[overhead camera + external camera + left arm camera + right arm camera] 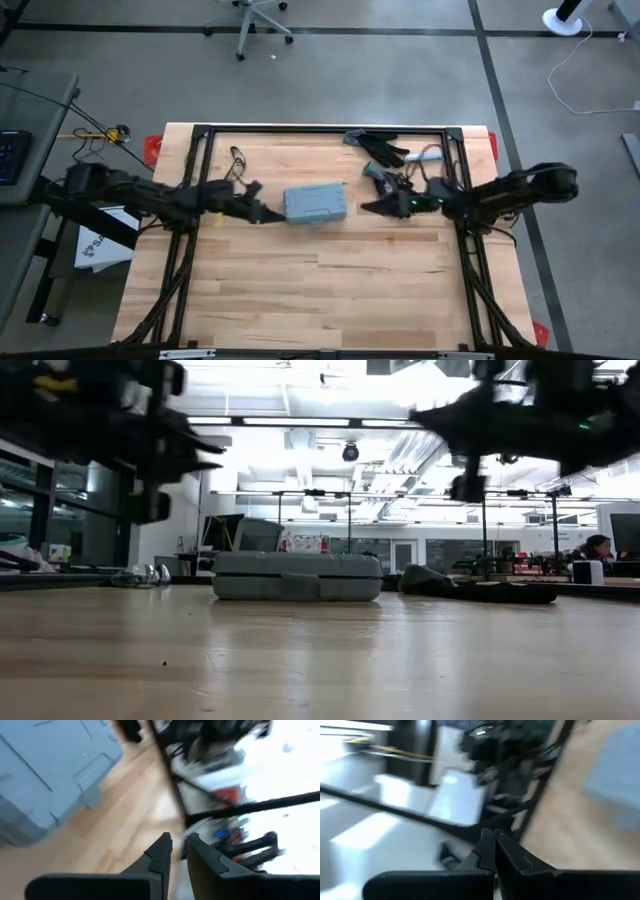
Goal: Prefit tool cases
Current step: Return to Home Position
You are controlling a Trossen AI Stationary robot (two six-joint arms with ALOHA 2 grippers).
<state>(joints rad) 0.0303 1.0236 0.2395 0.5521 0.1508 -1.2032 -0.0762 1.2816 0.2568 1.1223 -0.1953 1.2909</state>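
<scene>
The grey-blue tool case [315, 204] lies flat on its broad underside in the middle of the wooden table, and also shows in the low view [297, 576] and the left wrist view [45, 775]. My left gripper [270, 213] hovers just off the case's left end, raised above the table [205, 455]. Its fingers [179, 845] stand a narrow gap apart with nothing between them. My right gripper [368, 208] hovers off the case's right end, also raised [430, 415], with its fingers [494, 839] shut on nothing.
Black-and-grey work gloves [380, 148] [385, 180] lie at the far right of the table, just behind my right gripper, and appear low on the tabletop [470, 588]. A thin cable [238, 158] lies at the far left. A black frame [320, 130] borders the table's far edge.
</scene>
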